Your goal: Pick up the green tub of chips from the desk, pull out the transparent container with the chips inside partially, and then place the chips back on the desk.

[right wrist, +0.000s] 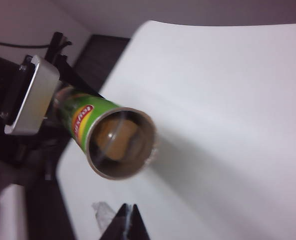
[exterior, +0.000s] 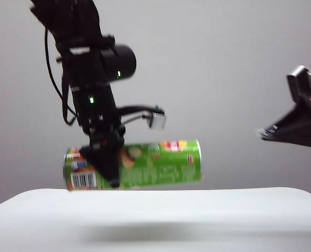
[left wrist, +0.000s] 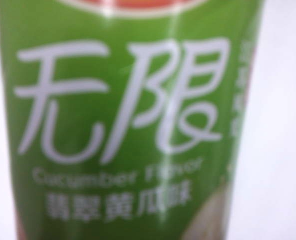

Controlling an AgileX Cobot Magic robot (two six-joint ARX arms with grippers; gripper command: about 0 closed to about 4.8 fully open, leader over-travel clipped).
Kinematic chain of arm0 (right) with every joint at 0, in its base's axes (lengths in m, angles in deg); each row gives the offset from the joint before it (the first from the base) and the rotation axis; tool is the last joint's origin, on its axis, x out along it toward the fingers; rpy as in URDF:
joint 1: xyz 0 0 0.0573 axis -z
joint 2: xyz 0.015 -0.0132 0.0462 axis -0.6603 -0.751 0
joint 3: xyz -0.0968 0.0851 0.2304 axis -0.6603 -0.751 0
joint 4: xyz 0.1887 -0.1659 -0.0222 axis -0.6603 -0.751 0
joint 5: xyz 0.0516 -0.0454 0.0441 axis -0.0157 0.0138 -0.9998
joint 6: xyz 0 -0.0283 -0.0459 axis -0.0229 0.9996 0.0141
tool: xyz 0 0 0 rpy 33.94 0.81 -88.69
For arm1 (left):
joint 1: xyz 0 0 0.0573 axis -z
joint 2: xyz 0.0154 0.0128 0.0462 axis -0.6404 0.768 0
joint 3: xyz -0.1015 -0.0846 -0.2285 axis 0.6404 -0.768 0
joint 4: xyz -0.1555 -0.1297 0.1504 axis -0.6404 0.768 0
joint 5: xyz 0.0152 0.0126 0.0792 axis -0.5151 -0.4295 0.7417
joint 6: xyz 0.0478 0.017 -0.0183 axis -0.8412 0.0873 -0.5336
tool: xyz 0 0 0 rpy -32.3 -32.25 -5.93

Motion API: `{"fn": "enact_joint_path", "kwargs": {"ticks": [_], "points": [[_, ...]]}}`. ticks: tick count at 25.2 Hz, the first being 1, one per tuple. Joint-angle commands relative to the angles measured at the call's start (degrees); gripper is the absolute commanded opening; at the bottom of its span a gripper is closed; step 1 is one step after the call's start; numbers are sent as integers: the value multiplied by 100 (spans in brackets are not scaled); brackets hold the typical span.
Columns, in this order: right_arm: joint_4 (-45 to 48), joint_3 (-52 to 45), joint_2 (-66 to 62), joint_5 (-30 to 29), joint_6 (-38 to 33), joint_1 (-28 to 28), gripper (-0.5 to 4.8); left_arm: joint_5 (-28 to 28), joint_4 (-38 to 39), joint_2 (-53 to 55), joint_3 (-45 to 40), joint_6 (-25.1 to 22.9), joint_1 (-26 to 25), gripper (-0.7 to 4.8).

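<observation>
While aloft: tub (exterior: 145, 165), left gripper (exterior: 104, 164); right gripper (right wrist: 128, 222) apart

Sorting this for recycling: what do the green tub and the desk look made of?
Green tub of chips: likely printed card with a glossy film, a metallic rim at the open end; glare streaks show. Desk: smooth matte white, probably laminate or plastic.

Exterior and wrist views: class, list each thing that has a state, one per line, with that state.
Chip can: lifted off the desk, lying level, open end toward the right gripper.
Chips: still inside the can.
Left gripper: clamped on the can.
Right gripper: shut, empty.
Desk: bare below.
</observation>
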Motion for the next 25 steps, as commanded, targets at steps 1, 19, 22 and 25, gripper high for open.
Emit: {"fn": "enact_joint_path", "kwargs": {"ticks": [1,19,22,25], "points": [[839,26,72,-372,-855,-343,-5,-192,442,-400,20,297,-2,247],[2092,26,96,-892,-2398,-1502,95,-892,1058,-1410,15,-153,175,239],[2352,26,96,-938,-2728,-1517,95,-846,957,-1384,13,-313,328,220],[2634,26,96,-1080,-2946,-1517,95,-807,903,-1364,13,-315,358,208]]}}
